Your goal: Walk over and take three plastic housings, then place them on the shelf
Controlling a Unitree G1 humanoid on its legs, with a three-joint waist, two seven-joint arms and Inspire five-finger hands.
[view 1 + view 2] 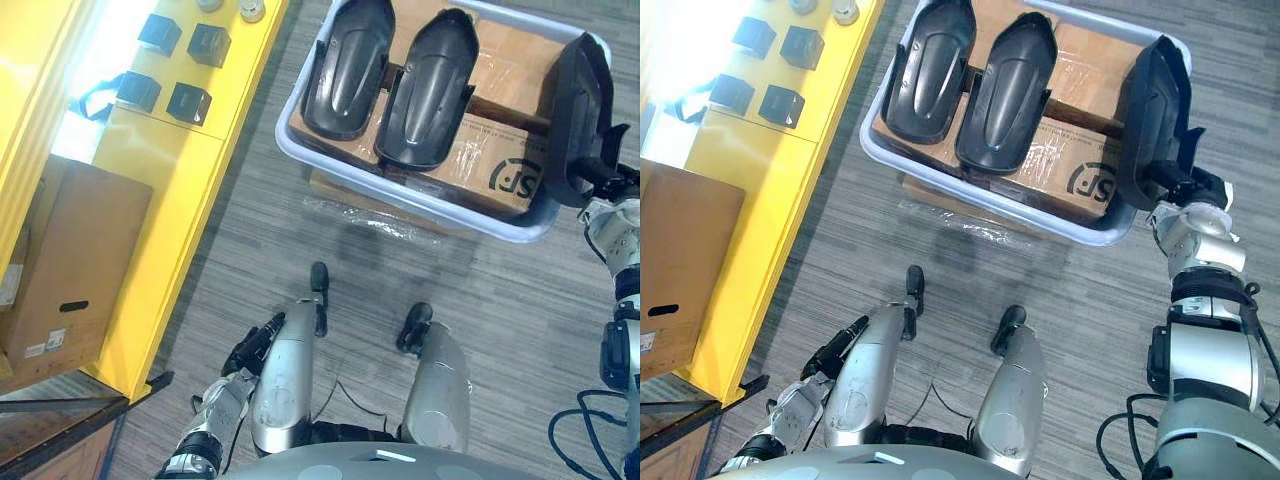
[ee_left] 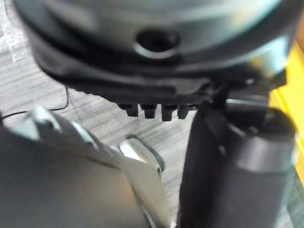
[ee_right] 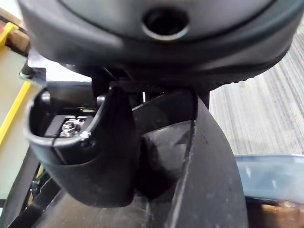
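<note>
Fingers (image 1: 1168, 180) of the right hand (image 1: 1195, 210) pinch a black housing (image 1: 1150, 110). It stands on edge at the right rim of the grey bin (image 1: 940, 175), long axis pointing away from the robot. Two more housings (image 1: 930, 70) (image 1: 1005, 85) lie parallel on cardboard boxes (image 1: 1080, 150) inside. Left hand (image 1: 255, 345) hangs low with its fingers relaxed, near the yellow shelf (image 1: 160, 200).
</note>
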